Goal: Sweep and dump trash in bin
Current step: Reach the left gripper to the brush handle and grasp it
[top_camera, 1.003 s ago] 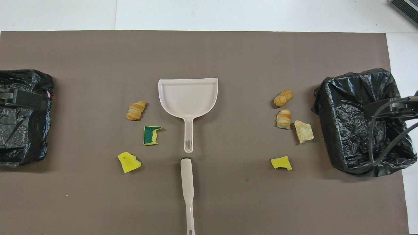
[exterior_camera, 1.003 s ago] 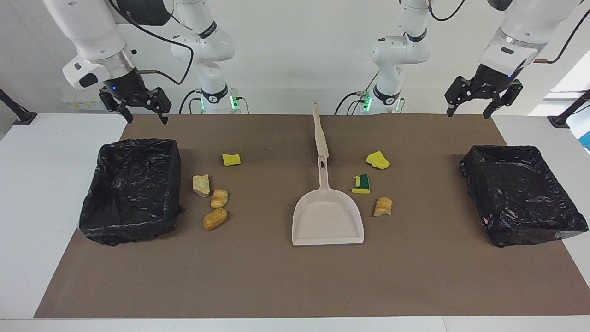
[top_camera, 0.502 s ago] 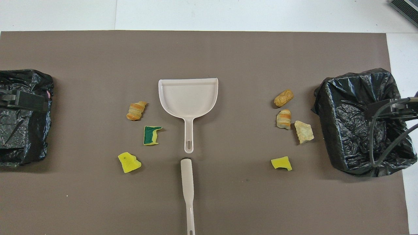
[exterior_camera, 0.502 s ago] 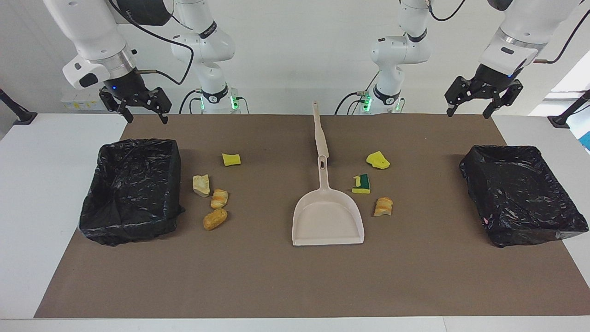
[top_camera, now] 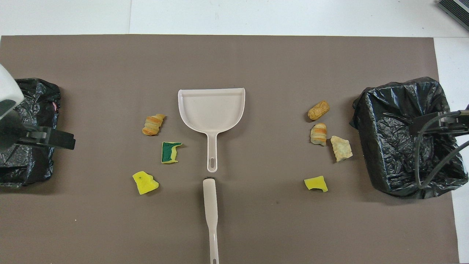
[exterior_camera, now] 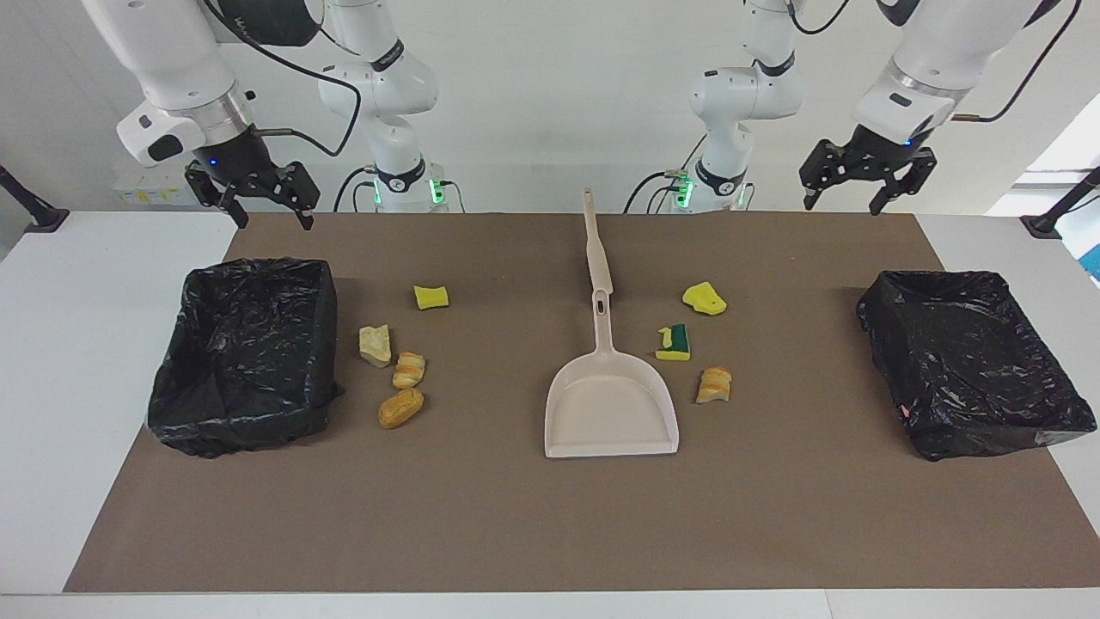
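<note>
Several scraps of trash lie on the brown mat. A yellow sponge chunk [exterior_camera: 704,298], a green-sided sponge [exterior_camera: 674,343] and a pastry piece [exterior_camera: 714,384] sit beside the beige dustpan [exterior_camera: 611,413], toward the left arm's end. Another yellow chunk [exterior_camera: 430,297] and tan-orange pieces [exterior_camera: 400,407] lie near the black-lined bin [exterior_camera: 245,284] at the right arm's end. A second bin [exterior_camera: 971,288] stands at the left arm's end. My left gripper [exterior_camera: 842,199] hangs open, high up near that bin. My right gripper [exterior_camera: 273,211] waits open high up near the other bin, holding nothing.
The beige brush [exterior_camera: 596,249] lies on the mat in line with the dustpan's handle, nearer to the robots, its tip close to the handle's end. White table surface borders the mat [top_camera: 256,58] at both ends.
My left gripper has shifted a little toward the middle of the table. The right arm and everything on the mat have stayed put.
</note>
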{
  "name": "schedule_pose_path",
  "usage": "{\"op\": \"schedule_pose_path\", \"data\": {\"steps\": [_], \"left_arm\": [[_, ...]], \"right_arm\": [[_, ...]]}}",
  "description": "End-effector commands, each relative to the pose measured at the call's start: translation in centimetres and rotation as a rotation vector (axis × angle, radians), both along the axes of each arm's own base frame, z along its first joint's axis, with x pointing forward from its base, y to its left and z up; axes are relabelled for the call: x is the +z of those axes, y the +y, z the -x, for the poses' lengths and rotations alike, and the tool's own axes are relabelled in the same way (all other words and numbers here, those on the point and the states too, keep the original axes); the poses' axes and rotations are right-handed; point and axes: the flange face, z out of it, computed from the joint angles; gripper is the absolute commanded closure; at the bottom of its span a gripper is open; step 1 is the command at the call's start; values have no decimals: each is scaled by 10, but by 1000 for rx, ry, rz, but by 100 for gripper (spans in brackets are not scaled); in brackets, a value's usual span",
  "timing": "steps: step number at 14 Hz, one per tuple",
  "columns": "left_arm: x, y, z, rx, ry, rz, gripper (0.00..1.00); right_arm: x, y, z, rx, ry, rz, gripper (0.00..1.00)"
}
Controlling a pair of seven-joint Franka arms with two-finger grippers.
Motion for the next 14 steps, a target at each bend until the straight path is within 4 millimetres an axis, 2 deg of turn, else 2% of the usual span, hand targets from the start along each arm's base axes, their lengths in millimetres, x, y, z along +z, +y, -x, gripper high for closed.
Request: {"op": "schedule_pose_path", "data": {"steps": [1, 5, 6, 8, 11, 14], "left_arm": [[-26, -21, 50, -1, 47, -16, 0], [-82, -76, 90, -82, 121, -19, 0], [-96, -84, 100, -57, 130, -26, 0], [-117, -91, 115, 119, 117, -8, 0], [-157, -131, 145, 76, 104, 7, 0], [-197, -171, 174, 130, 56, 16, 0]], "right_arm": [[0, 5, 10, 21, 10, -8, 0], [-1, 5, 10, 25, 10, -8, 0], [-1, 5, 10, 25, 11, -9, 0], [-2, 6, 10, 27, 11, -9, 0], [-2, 6, 13, 24, 13, -10, 0], [-3, 6, 14, 21, 14, -10, 0]]}}
